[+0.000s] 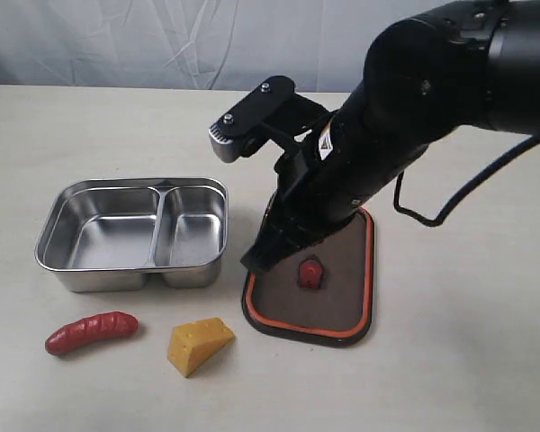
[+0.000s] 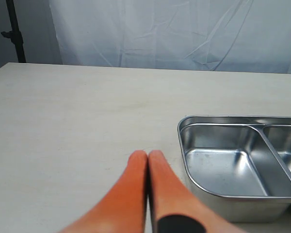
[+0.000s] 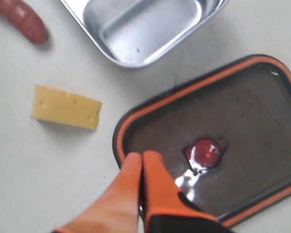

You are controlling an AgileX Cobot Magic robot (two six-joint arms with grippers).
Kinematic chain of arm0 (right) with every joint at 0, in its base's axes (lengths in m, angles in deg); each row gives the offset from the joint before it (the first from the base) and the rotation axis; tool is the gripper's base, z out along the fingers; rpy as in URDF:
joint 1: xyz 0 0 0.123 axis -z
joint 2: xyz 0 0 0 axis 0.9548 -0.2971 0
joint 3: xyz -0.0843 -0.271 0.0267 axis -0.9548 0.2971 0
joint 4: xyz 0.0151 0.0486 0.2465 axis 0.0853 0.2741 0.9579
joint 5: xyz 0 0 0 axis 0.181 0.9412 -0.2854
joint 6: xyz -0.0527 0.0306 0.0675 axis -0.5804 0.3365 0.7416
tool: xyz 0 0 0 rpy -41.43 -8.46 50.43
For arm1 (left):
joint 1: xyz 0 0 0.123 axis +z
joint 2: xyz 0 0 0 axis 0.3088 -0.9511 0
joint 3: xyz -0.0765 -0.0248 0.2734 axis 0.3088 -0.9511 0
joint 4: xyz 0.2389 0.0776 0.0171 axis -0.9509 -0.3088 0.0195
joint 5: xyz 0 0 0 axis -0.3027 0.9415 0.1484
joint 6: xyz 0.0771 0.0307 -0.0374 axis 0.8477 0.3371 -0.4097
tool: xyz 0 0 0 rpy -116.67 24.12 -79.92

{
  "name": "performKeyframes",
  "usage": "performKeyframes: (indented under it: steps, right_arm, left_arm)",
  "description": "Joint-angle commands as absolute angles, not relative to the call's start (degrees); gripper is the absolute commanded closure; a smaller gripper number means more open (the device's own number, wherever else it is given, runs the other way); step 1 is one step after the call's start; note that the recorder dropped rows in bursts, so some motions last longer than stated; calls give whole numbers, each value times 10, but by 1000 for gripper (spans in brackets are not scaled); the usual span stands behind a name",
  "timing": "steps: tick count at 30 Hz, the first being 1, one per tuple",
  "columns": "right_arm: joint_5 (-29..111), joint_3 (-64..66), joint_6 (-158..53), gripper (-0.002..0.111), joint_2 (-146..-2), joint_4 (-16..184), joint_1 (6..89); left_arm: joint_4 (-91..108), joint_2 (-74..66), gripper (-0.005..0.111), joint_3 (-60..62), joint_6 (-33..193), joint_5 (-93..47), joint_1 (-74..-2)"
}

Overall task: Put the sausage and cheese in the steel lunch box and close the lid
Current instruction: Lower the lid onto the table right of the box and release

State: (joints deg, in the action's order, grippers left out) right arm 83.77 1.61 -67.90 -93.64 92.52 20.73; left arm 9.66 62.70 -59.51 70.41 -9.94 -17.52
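Beige desk [image 1: 486, 378], white curtain [image 1: 117, 40]. By the front edge lay the sausage [image 1: 92, 332] and cheese [image 1: 200, 345]. Further back my right gripper [image 3: 141, 158] hung clenched, empty, over the lid [image 1: 342, 301]; left gripper [image 2: 148, 158] clenched, empty, beside the empty steel lunch box [image 1: 108, 279]. Loading looked unstarted; next: open jaws, reach the sausage.

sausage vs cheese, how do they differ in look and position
Colour: the sausage is glossy dark red; the cheese is yellow-orange with small holes.
Shape: the sausage is long, thin and slightly curved; the cheese is a short, blocky wedge.
Place: the sausage lies in front of the larger compartment of the lunch box; the cheese lies nearer the lid.
Both lie on the table, outside the lunch box.
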Motion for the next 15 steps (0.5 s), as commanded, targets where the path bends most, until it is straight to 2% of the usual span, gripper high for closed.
performKeyframes:
  steps: [1,11,15]
  right_arm:
    - [728,71,-678,108,-914,985,207]
    - [623,176,-678,108,-897,1015,207]
    - [565,204,-678,108,-893,1040,207]
  left_arm:
    - [94,631,106,-597,702,-99,-175]
    - [33,631,106,-597,702,-126,-175]
    - [139,631,106,-597,700,-160,-175]
